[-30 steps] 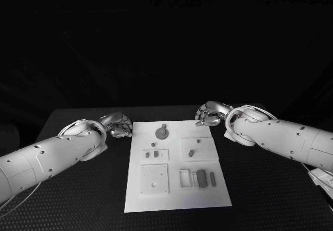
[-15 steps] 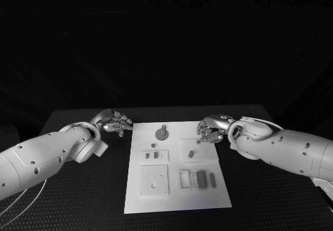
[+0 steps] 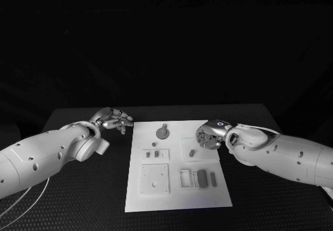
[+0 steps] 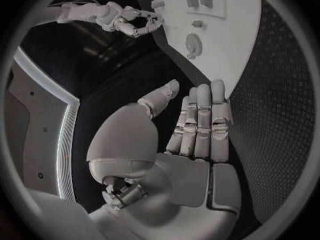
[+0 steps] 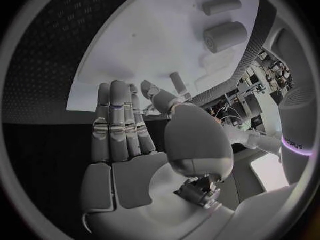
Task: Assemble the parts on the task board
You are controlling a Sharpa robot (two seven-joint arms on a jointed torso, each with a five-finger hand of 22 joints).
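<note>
The white task board (image 3: pixel 177 199) lies in the middle of the black table. On it are a round grey disc (image 3: pixel 162 133), a small peg (image 3: pixel 154 144), a short grey piece (image 3: pixel 191 153), a slotted plate (image 3: pixel 155 155), a square plate (image 3: pixel 154 179) and a row of grey pieces (image 3: pixel 198 178). My left hand (image 3: pixel 114 119) hovers off the board's far left corner, its fingers (image 4: pixel 200 122) straight and holding nothing. My right hand (image 3: pixel 208 134) hangs over the board's right side, just beyond the short grey piece (image 5: pixel 178 82), fingers (image 5: pixel 120 122) extended and holding nothing.
The black table (image 3: pixel 277 192) runs wide on both sides of the board. The left wrist view shows the board (image 4: pixel 233 48), the disc (image 4: pixel 193 41) and my right hand (image 4: pixel 133 21) beyond. Two grey cylinders (image 5: pixel 224 36) lie on the board (image 5: pixel 146 48) in the right wrist view.
My right hand has come from the board's far right corner toward me and inward, over the board's right side. My left hand has drifted slightly away from the board.
</note>
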